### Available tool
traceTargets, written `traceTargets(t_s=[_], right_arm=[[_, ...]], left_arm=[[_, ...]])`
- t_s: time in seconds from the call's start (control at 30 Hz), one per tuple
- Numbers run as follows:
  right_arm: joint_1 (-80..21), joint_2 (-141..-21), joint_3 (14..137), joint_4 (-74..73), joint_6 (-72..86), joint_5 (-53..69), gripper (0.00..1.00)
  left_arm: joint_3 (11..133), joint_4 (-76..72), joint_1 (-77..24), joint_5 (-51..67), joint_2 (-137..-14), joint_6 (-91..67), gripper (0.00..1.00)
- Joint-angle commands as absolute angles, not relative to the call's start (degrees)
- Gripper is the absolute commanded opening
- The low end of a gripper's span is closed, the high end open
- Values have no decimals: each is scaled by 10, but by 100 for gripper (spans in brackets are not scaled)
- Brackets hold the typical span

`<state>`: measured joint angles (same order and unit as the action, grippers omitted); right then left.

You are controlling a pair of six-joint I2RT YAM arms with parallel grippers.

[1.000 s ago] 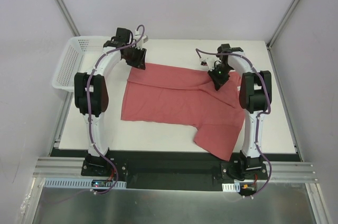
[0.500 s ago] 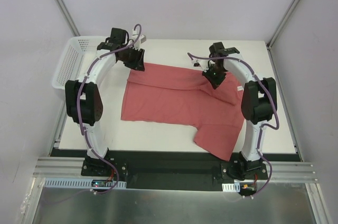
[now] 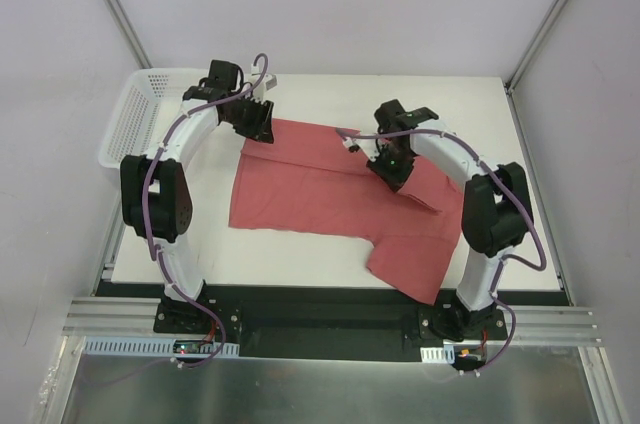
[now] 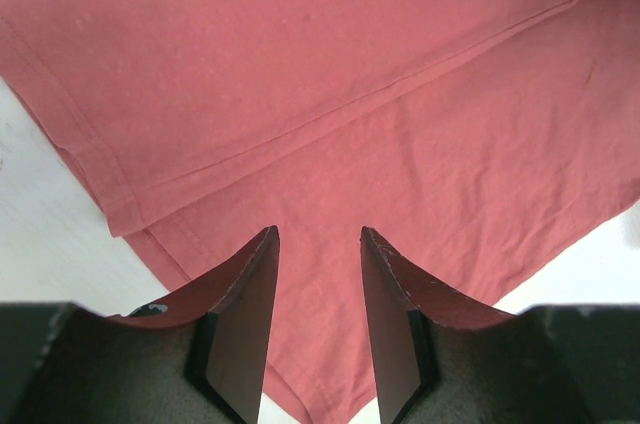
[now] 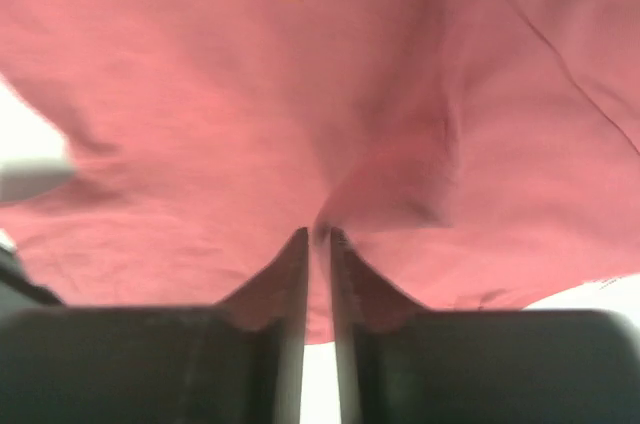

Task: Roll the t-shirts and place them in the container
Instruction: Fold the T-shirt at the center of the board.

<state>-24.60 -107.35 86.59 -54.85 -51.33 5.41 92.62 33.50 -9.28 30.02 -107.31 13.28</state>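
Two grippers at the salmon-red t-shirt [image 3: 310, 184] | left gripper [image 4: 318, 232] part-open over its far-left hem, gripping nothing | right gripper [image 5: 318, 234] nearly closed, pinching a fold mid-shirt

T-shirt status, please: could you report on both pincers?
Left pincer open above t-shirt. Right pincer shut on it. Not yet rolled. Basket off to side.

White arms [image 3: 192, 127], black joints [image 3: 146, 206]
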Motion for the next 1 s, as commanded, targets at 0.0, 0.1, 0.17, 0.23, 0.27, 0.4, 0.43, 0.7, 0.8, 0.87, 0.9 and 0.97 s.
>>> traceTargets(t_s=[0.0, 0.1, 0.17, 0.23, 0.27, 0.4, 0.43, 0.7, 0.8, 0.87, 0.9, 0.97], right_arm=[[-317, -1024, 868, -603, -474, 80, 28], [-332, -1012, 883, -629, -442, 95, 41], [-317, -999, 882, -621, -434, 99, 42], [-292, -1002, 884, -619, -434, 101, 42], [-256, -1007, 889, -619, -433, 105, 42], [-154, -1070, 954, -623, -432, 111, 41], [-135, -1083, 972, -622, -432, 112, 40], [12, -1197, 1115, -700, -414, 141, 44], [31, -1165, 1043, -722, -445, 176, 46], [31, -1118, 953, -715, -467, 176, 47], [31, -1108, 929, -705, -473, 171, 47], [32, -1093, 878, -699, -476, 165, 47]], left_arm=[[914, 345, -88, 319, -1034, 141, 40], [913, 348, -88, 313, -1031, 145, 41], [918, 353, -89, 318, -1034, 146, 41], [925, 360, -91, 325, -1041, 146, 41], [930, 363, -95, 328, -1043, 146, 41], [943, 380, -113, 333, -1053, 153, 41], [947, 381, -116, 329, -1059, 154, 41], [983, 394, -104, 258, -1131, 165, 15], [984, 397, -99, 247, -1137, 179, 22], [985, 403, -97, 241, -1140, 181, 31], [986, 405, -96, 238, -1142, 179, 33], [987, 406, -95, 233, -1144, 178, 35]])
